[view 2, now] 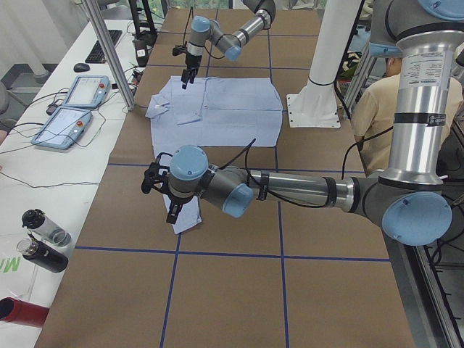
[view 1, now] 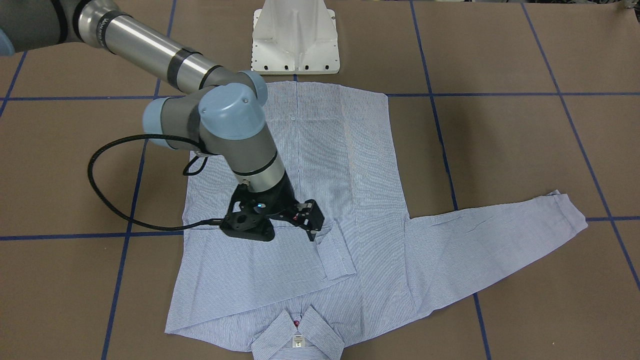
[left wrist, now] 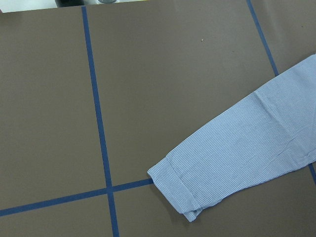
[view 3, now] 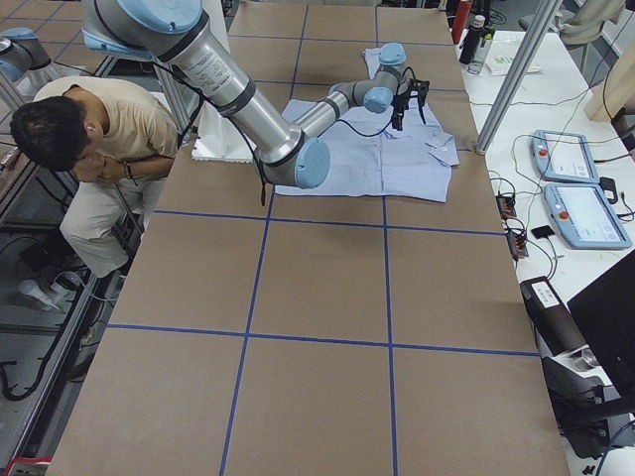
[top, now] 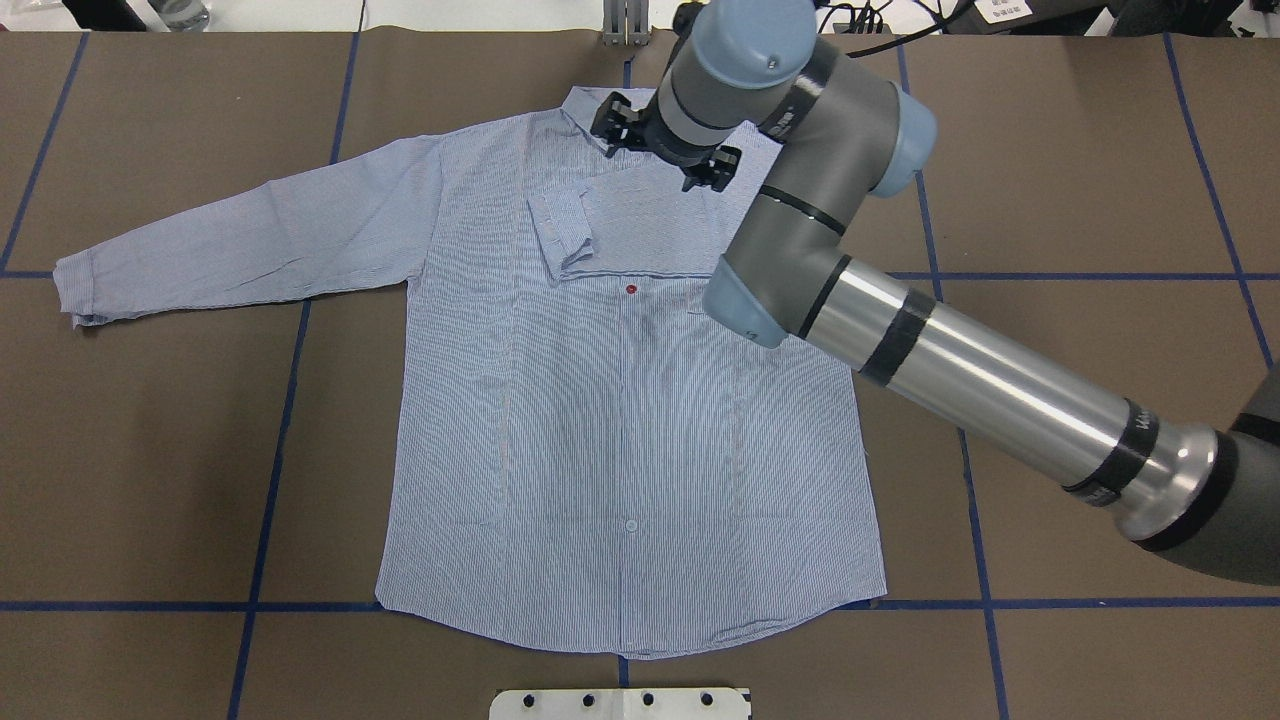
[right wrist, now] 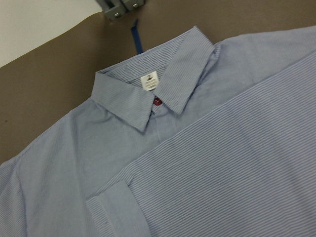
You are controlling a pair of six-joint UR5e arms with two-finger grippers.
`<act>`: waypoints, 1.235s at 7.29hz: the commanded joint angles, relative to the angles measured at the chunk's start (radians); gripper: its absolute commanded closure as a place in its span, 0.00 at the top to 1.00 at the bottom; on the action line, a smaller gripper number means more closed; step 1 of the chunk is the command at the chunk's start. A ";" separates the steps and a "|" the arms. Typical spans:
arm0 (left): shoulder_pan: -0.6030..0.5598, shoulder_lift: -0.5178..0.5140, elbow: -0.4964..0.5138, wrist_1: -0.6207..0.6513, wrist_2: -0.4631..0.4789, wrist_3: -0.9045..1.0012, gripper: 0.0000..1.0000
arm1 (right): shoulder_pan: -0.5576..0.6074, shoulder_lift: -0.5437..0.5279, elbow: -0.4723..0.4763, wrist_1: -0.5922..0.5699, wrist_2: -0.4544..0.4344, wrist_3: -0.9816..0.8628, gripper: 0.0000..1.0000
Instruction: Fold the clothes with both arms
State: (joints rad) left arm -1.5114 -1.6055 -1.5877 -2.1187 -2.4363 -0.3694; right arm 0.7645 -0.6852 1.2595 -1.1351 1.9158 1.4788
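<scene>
The blue-and-white pinstriped shirt (top: 620, 420) lies flat and front up on the table, collar (view 1: 297, 337) on the far side from the robot. One sleeve is folded across the chest, with its cuff (top: 558, 232) lying on the front. The other sleeve (view 1: 500, 240) stretches straight out to the side. My right gripper (view 1: 305, 225) hovers well above the folded sleeve near the collar; it looks open and holds nothing. My left gripper (view 2: 172, 212) hangs high up, out past the cuff (left wrist: 180, 195) of the outstretched sleeve. It is open.
The white pedestal base (view 1: 295, 40) stands at the shirt's hem. Blue tape lines (top: 290, 400) grid the brown table. A seated person (view 3: 69, 149) is beside the robot. Teach pendants (view 2: 76, 90), bottles (view 2: 43, 243) and a metal post (view 2: 109, 54) line the far side.
</scene>
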 commanded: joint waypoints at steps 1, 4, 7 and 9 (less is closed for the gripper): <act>0.115 -0.004 0.078 -0.198 0.048 -0.257 1.00 | 0.077 -0.153 0.124 -0.002 0.074 0.015 0.98; 0.174 -0.016 0.219 -0.373 0.045 -0.478 1.00 | 0.151 -0.292 0.213 0.000 0.075 0.009 0.98; 0.204 -0.021 0.341 -0.578 0.051 -0.724 0.98 | 0.174 -0.352 0.265 0.001 0.074 0.014 0.98; 0.268 -0.022 0.341 -0.624 0.126 -0.866 0.92 | 0.182 -0.361 0.267 0.001 0.072 0.014 0.98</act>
State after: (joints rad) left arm -1.2836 -1.6263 -1.2504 -2.7092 -2.3491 -1.1359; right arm 0.9420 -1.0392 1.5235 -1.1338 1.9886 1.4924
